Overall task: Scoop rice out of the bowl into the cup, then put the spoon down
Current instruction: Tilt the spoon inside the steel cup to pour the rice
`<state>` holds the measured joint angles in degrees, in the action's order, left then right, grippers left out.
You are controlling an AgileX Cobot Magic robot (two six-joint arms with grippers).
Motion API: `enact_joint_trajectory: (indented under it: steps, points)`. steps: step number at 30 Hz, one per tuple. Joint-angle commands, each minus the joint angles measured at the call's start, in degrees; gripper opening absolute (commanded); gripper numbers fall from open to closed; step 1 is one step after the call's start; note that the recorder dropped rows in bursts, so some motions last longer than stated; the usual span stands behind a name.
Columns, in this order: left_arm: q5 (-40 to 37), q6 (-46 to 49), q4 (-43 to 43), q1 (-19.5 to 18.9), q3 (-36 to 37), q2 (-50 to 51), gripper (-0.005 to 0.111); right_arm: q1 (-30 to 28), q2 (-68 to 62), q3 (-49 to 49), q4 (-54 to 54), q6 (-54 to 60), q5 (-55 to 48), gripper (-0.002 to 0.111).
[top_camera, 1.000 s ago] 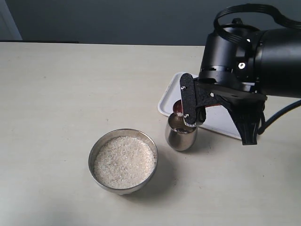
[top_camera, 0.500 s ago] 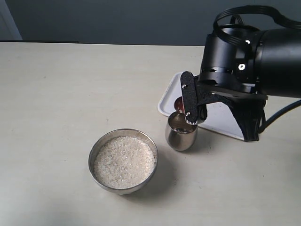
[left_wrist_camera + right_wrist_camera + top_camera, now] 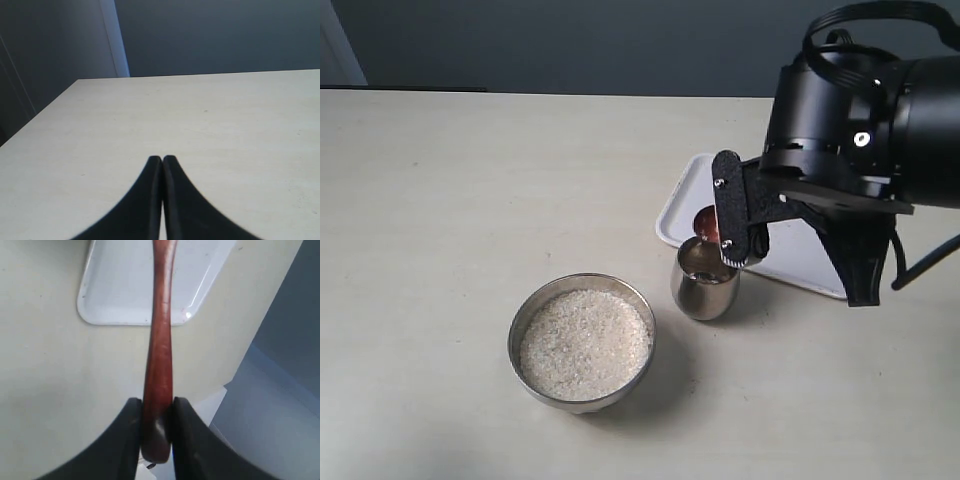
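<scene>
The wide steel bowl [image 3: 582, 342] holds a pale mass of rice [image 3: 584, 343] at the table's front middle. To its right stands the narrow steel cup [image 3: 705, 282]. My right gripper [image 3: 738, 228] is shut on the reddish-brown wooden spoon [image 3: 160, 340]; the spoon's small bowl [image 3: 707, 224] is tipped over the cup's far rim. In the right wrist view the handle runs from between the fingers out over the white tray [image 3: 130, 280]. My left gripper [image 3: 162, 160] is shut on nothing above bare table and does not show in the exterior view.
A flat white tray [image 3: 790, 250] lies behind and to the right of the cup, partly hidden by my right arm. The pale tabletop [image 3: 470, 200] stretches bare to the left and back.
My right arm has shifted a little to the right and the spoon's bowl has moved slightly with it, still over the cup. Bowl and cup have not moved.
</scene>
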<state>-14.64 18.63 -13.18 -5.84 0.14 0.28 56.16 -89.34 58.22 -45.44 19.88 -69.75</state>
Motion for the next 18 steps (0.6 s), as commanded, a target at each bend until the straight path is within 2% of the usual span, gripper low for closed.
enact_joint_trajectory:
  steps: [1,18]
  points:
    - [0.53,-0.26,-0.02,0.21,-0.14,-0.28,0.001,-0.11,0.41,-1.69,-0.07,0.01,-0.21,-0.001]
    - [0.53,-0.26,-0.02,0.21,-0.14,-0.28,0.001,-0.11,0.41,-3.31,-5.65,-0.31,-0.21,-0.001]
